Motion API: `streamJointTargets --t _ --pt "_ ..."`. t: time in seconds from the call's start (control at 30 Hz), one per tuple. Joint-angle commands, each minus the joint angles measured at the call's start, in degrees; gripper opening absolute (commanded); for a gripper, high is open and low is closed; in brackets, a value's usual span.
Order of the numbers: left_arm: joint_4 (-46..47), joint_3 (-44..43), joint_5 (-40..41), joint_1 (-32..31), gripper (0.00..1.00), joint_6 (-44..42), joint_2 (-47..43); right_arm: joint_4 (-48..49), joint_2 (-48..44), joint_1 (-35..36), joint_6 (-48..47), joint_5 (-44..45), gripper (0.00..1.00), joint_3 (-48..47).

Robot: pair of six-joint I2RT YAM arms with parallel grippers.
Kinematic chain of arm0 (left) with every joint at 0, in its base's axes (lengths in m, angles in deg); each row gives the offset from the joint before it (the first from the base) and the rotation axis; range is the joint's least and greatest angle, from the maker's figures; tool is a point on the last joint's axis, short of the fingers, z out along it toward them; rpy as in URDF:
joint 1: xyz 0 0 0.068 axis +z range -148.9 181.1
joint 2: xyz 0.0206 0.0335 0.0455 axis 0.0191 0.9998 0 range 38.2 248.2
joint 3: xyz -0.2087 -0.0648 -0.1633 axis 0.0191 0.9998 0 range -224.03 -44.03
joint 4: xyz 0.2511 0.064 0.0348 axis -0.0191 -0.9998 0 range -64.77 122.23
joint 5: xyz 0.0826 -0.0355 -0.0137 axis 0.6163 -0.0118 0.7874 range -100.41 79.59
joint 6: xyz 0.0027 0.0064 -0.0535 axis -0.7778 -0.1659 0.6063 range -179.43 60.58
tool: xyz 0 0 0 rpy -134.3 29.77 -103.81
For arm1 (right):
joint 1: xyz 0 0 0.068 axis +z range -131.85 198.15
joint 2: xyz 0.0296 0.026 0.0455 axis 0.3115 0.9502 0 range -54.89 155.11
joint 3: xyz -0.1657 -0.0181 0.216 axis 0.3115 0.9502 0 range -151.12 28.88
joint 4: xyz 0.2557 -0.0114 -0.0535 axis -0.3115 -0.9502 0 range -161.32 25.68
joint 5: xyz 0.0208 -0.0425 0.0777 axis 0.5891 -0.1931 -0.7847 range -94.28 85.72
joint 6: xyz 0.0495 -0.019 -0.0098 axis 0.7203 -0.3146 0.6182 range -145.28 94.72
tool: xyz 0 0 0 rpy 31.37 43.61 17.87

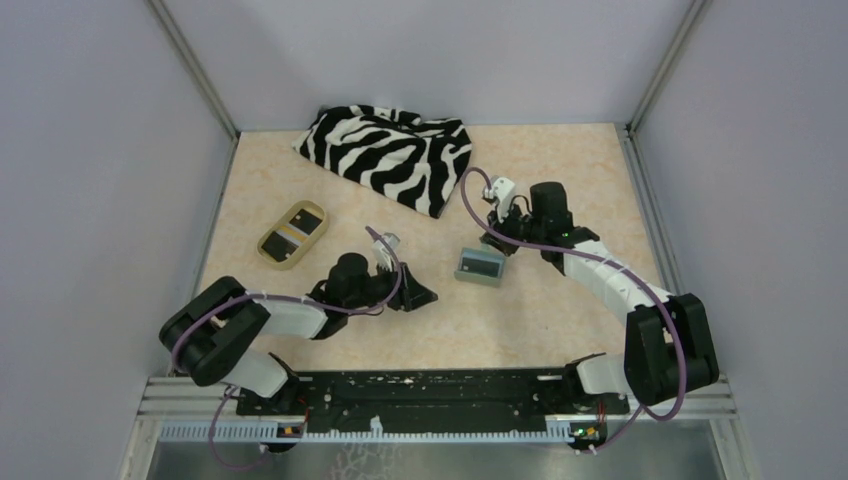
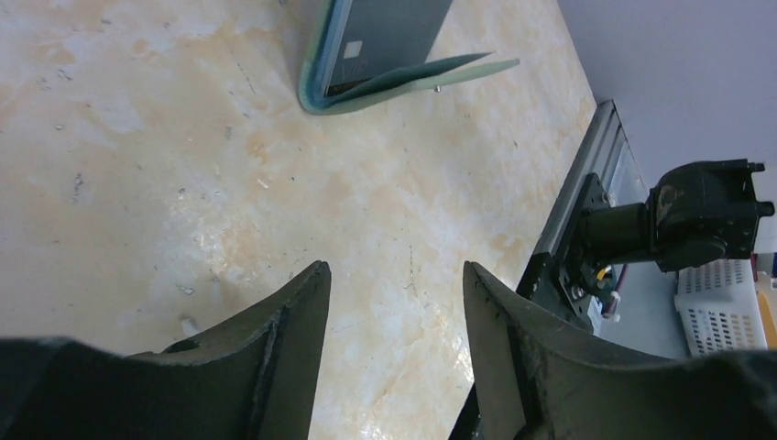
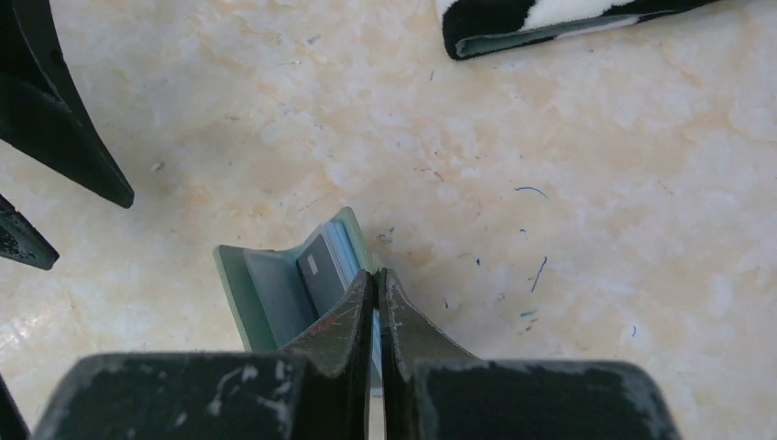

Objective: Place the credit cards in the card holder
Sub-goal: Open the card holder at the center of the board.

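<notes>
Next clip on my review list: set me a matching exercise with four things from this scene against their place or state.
1. left claw
2. right claw
3. sage-green folding card holder
4. black-and-white zebra-striped cloth

a. at the far edge of the beige table
b. hanging open, dark card inside
c. open, nothing between the fingers
d. shut

Pairs: 1-c, 2-d, 3-b, 4-a
</notes>
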Motion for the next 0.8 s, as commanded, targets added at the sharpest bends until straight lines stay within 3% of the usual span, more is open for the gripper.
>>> streamJointTargets --t 0.0,0.2,0.33,0.53,0.63,0.77 --pt "7.5 -1.9 -5.2 -0.5 0.61 0.4 4.3 0.2 -2.3 -0.3 -2.8 0.3 0.0 -1.2" --pt "8.6 -3.0 -2.2 -1.0 0.64 1.5 4.5 -1.1 -5.1 -0.4 -2.2 -11.9 0.0 -1.2" --pt "8.6 -2.9 1.1 -1.5 0.68 4.7 3.0 0.1 -5.3 -0.4 -1.4 -11.9 0.0 -0.5" --pt "8.9 -3.1 6.4 -4.2 0.67 15.8 7.0 0.6 -4.2 -0.4 -0.6 -10.7 0.0 -0.5" --pt "7.3 -3.9 9.2 -5.7 0.66 12.6 7.7 0.8 -4.2 -0.4 -0.5 -9.8 0.0 -0.4" --pt "3.4 -5.7 9.9 -6.8 0.65 2.3 7.1 1.1 -3.9 -0.4 -0.4 -7.6 0.0 -0.3"
